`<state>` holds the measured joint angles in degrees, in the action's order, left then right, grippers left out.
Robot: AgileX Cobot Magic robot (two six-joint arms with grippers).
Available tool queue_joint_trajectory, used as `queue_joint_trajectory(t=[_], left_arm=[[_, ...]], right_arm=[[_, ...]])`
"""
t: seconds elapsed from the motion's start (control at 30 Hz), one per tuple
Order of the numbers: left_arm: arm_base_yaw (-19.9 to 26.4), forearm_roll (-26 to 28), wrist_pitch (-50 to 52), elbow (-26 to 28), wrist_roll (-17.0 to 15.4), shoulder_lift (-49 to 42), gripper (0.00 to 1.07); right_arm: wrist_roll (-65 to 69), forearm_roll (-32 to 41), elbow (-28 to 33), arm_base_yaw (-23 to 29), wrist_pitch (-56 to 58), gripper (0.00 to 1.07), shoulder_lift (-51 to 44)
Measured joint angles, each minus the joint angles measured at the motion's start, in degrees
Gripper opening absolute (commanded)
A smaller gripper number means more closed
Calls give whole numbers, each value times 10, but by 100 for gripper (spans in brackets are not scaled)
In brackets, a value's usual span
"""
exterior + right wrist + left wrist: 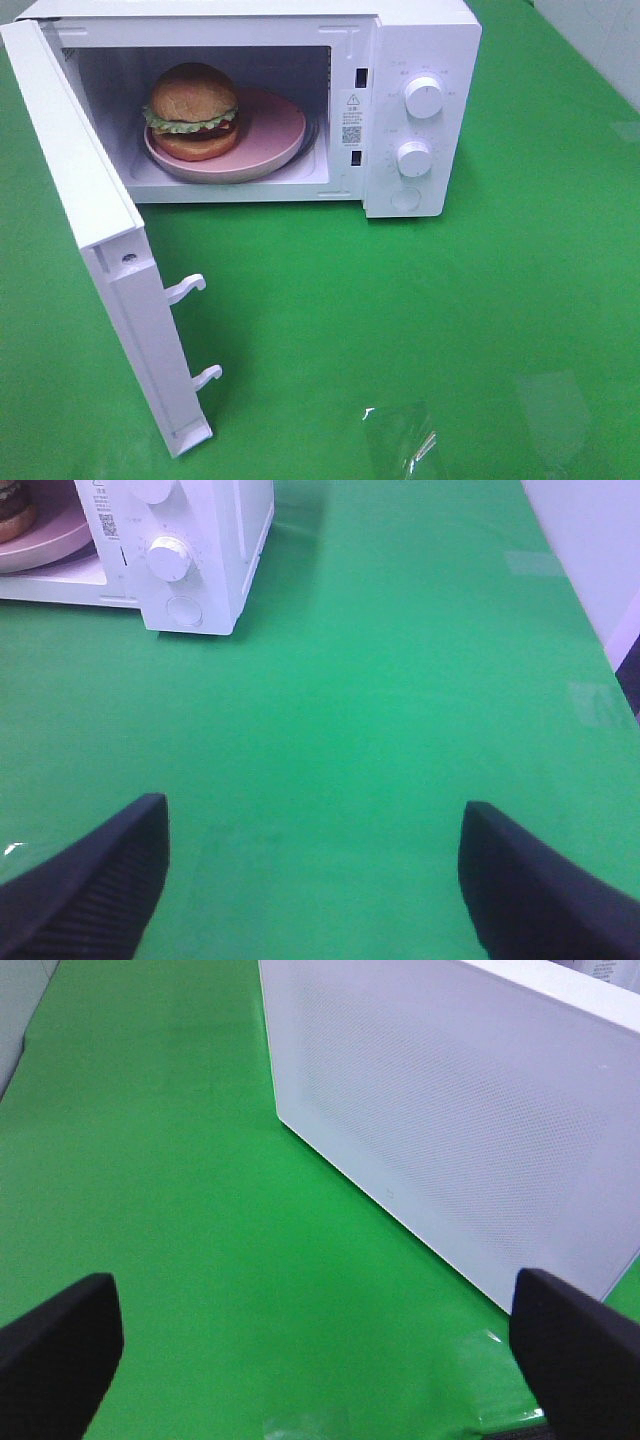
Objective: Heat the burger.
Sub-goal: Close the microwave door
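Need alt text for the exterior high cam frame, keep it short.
A burger sits on a pink plate inside a white microwave whose door stands wide open on the left. The microwave, with two dials on its right panel, rests on a green table.

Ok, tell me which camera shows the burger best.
Exterior high: the burger sits whole on the pink plate inside the open microwave. Right wrist catches only its edge; left wrist shows none.

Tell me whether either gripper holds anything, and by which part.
Nothing is held. The left gripper and right gripper both stand open over the green table; the burger sits on the pink plate inside the open microwave.
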<state>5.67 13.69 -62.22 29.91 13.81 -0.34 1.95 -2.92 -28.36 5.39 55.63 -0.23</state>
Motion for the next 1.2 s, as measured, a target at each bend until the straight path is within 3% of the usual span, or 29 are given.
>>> queue_joint_trajectory(t=[1.2], left_arm=[[0,0,0,0,0,0,98]], right_arm=[[1,1,0,0,0,75,0]])
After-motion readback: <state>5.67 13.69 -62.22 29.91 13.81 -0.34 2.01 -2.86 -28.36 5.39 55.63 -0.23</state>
